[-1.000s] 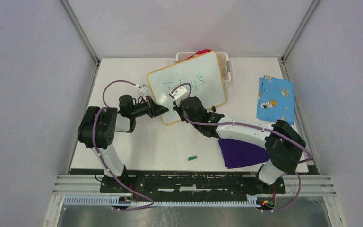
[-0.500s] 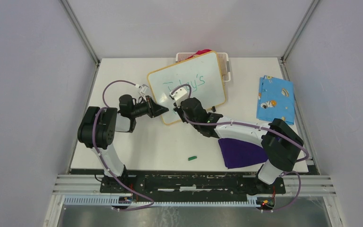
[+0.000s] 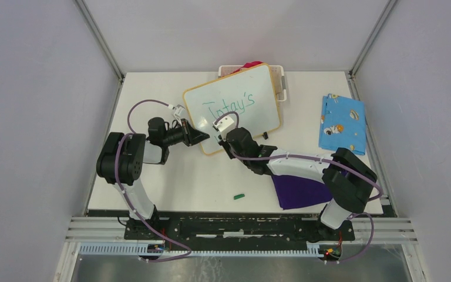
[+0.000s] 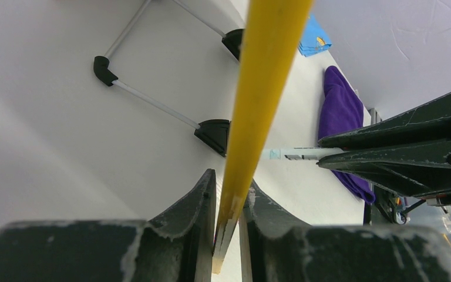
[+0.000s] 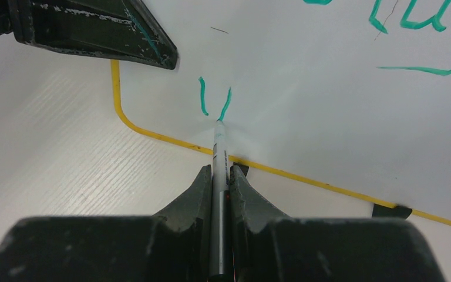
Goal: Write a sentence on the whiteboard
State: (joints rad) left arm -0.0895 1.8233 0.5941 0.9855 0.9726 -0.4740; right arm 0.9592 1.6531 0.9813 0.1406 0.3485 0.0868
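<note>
Board: the board [image 3: 262, 83] lies at the far middle of the table [image 3: 176, 182], turned askew, and its far corner overlaps the basket [image 3: 280, 80].
Sentence: the sentence [image 3: 230, 106] is in green. The top line reads about "Totay's". Under it, near the near-left corner, there are just two short strokes meeting in a small v [image 5: 214, 101].
Marker: the marker [image 5: 218, 154] has its tip right on the board at the foot of that v, and the barrel runs back over the yellow frame [image 5: 152, 136].
Right gripper: my right gripper [image 5: 219, 172] is nearly closed, both fingers squeezing the marker barrel from either side. It hangs over the board's near edge, beside a black foot [image 5: 390, 210].
Left gripper: my left gripper [image 4: 229, 181] is pinched on the board's frame edge, one finger on each face. From above it sits at the near-left corner [image 3: 203, 137], and its finger shows close to the fresh strokes in the right wrist view.
Cap: a small green cap [image 3: 239, 196] lies on the table, nearer my bases and well apart from the board.
Cloths: a purple cloth [image 3: 300, 191] lies under my right arm. A blue patterned cloth [image 3: 342, 122] lies flat at the right edge.
Basket extras: something red [image 3: 249, 64] pokes up behind the board's top edge.
</note>
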